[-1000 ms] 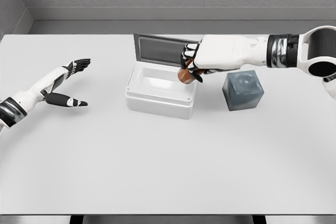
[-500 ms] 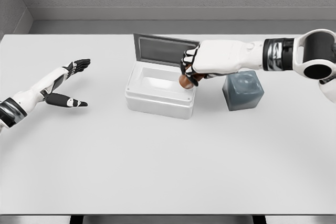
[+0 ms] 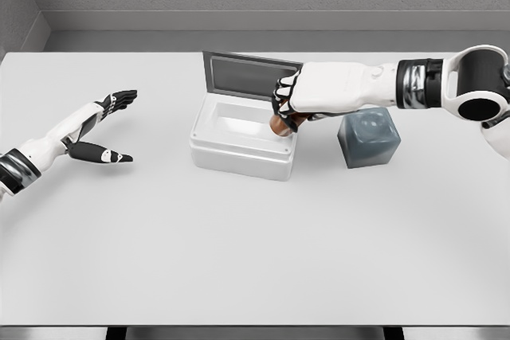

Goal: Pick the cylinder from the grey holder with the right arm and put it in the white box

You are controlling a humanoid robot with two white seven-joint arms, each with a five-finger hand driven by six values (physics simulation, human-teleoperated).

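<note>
My right hand [image 3: 288, 109] reaches in from the right and is shut on the brown cylinder [image 3: 280, 123]. The cylinder's lower end hangs over the right inner edge of the white box [image 3: 231, 149], just above its rim. The box stands at the table's middle with its grey lid [image 3: 247, 76] raised at the back. The grey holder [image 3: 368, 137] is a dark cube right of the box, below my right forearm. My left hand [image 3: 107, 129] rests open at the far left, well clear of the box.
The white table [image 3: 255, 244] stretches wide in front of the box. A grey wall runs along the far edge behind the lid.
My right hand has lowered the cylinder slightly and shifted it a little left, toward the box's opening. The left arm has not moved.
</note>
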